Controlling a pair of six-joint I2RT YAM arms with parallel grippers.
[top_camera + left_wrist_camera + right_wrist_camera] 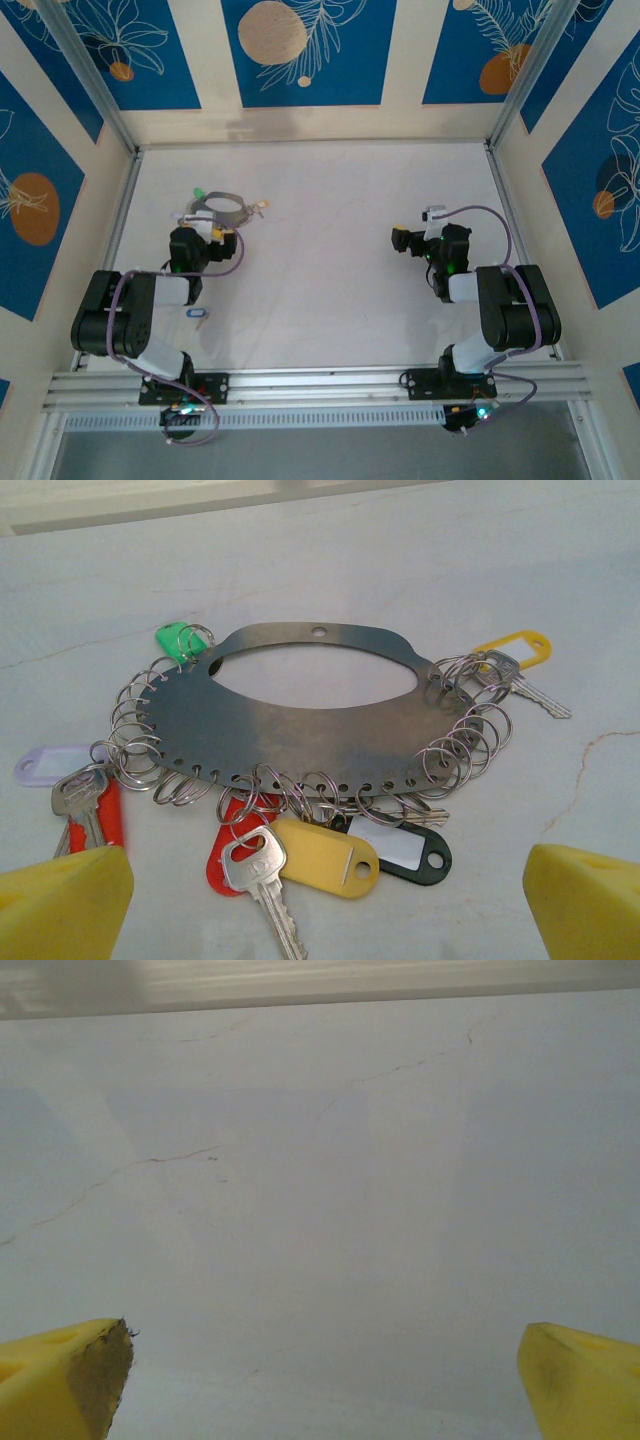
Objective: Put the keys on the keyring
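The keyring (300, 730) is a flat grey metal oval with a wide opening, and small split rings hang all along its edge. It lies on the table at the back left (222, 207). Keys with tags hang from those rings: a silver key (255, 870) by a yellow tag (325, 857), a black tag (410, 848), a green tag (174, 638) and a red tag (105, 818). A separate blue-tagged key (197, 313) lies beside the left arm. My left gripper (215, 237) stands open just short of the keyring, holding nothing. My right gripper (404, 240) is open over bare table.
The white table (330, 250) is walled by blue-patterned panels and aluminium posts (520, 80). Purple cables (236, 262) loop around both wrists. In the right wrist view, yellow fingertips (70, 1375) frame a cracked white surface.
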